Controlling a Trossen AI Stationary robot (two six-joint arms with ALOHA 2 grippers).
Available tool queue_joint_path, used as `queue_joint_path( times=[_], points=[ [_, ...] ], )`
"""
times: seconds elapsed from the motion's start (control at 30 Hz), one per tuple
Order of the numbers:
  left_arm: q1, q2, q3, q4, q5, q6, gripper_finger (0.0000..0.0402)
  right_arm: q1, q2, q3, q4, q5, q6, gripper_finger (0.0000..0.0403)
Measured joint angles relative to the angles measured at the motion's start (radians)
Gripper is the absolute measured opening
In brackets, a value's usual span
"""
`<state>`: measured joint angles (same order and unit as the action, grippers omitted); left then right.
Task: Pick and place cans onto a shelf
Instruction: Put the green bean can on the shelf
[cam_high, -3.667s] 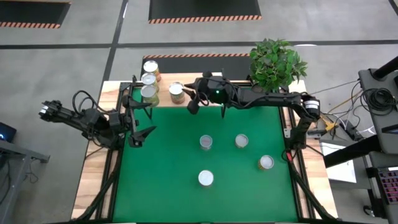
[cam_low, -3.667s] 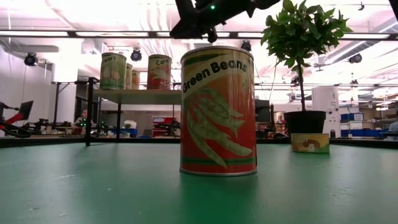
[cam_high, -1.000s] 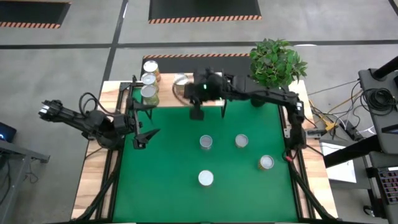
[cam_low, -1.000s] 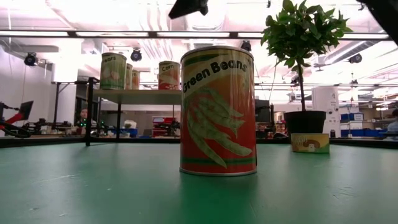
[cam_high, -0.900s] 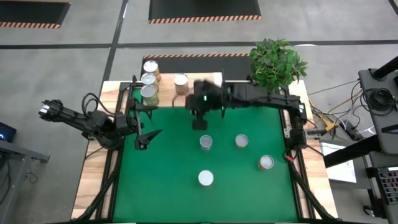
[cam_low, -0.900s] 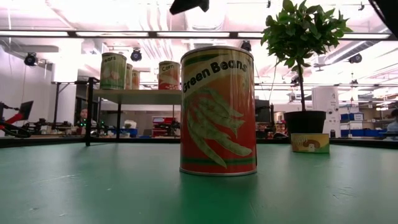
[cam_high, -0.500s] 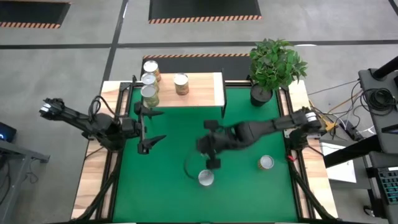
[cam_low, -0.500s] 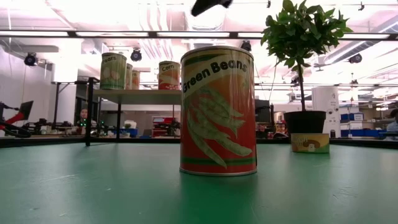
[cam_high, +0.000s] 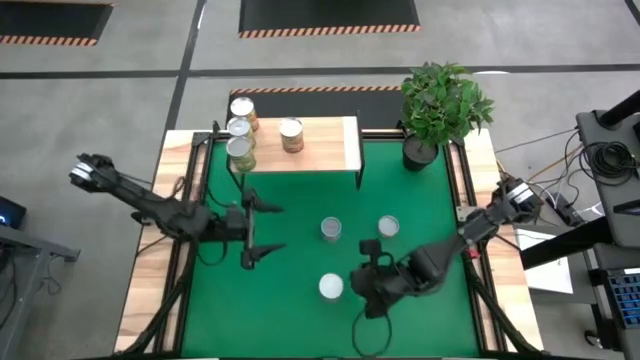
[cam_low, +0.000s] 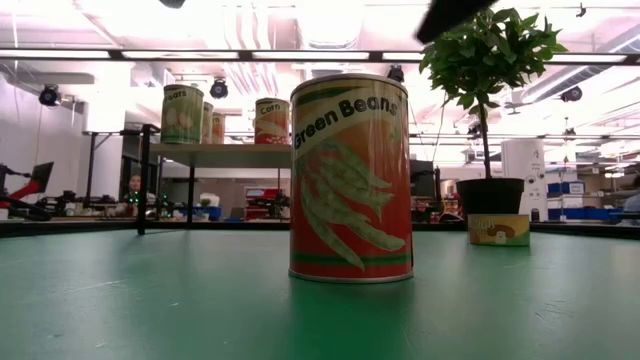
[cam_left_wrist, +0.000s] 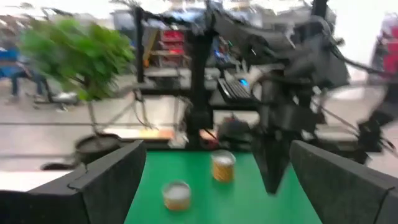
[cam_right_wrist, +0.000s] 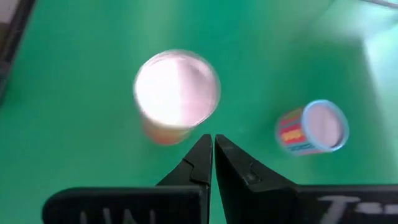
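While four cans (cam_high: 240, 128) already stand on the shelf (cam_high: 320, 148) at the far side of the table (cam_high: 150, 310), loose ones sit upright on the green mat (cam_high: 290, 320): a near can (cam_high: 331, 287), a middle can (cam_high: 331, 229) and a can to its right (cam_high: 388, 226). A fourth is hidden under the right arm in the high view.

Key relation: right gripper (cam_high: 368, 290) hangs over the mat just beside the near can, on its right. Right wrist view looks down on that can's round top (cam_right_wrist: 176, 88), just ahead of the fingertips (cam_right_wrist: 202, 152). Jaws are together, holding nothing. Can's long axis is vertical, so a side grasp looks right, but my read is the jaws must spread first and straddle the can before closing.

Left gripper (cam_high: 262, 229) is over the mat left of centre, jaws wide apart and empty, pointing toward the middle can. It's nearer that one; the right arm is nearer the near can.

Obstacles: both arms aim at the same cluster, so collision risk between them. Potted plant (cam_high: 445, 105) stands at the far right corner beside the shelf. Free shelf space is on the right half of the board.
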<state>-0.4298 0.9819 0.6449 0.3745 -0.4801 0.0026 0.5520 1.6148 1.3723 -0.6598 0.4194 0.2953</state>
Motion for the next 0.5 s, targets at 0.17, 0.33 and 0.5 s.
queue_joint_path(
  times=[0.17, 0.33, 0.5],
  points=[
    [-0.064, 0.06, 0.004, -0.068, 0.03, -0.043, 0.038, 0.046, -0.012, -0.055, 0.038, 0.001, 0.104, 0.001],
    [-0.095, 0.144, 0.044, -0.217, 0.063, -0.219, 0.0374, 0.065, -0.005, -0.068, 0.068, 0.001, 0.166, 0.0041],
    [-0.119, 0.29, 0.074, -0.195, 0.061, -0.245, 0.0341, 0.087, 0.044, -0.069, 0.125, 0.003, 0.177, 0.0113]
  ],
)
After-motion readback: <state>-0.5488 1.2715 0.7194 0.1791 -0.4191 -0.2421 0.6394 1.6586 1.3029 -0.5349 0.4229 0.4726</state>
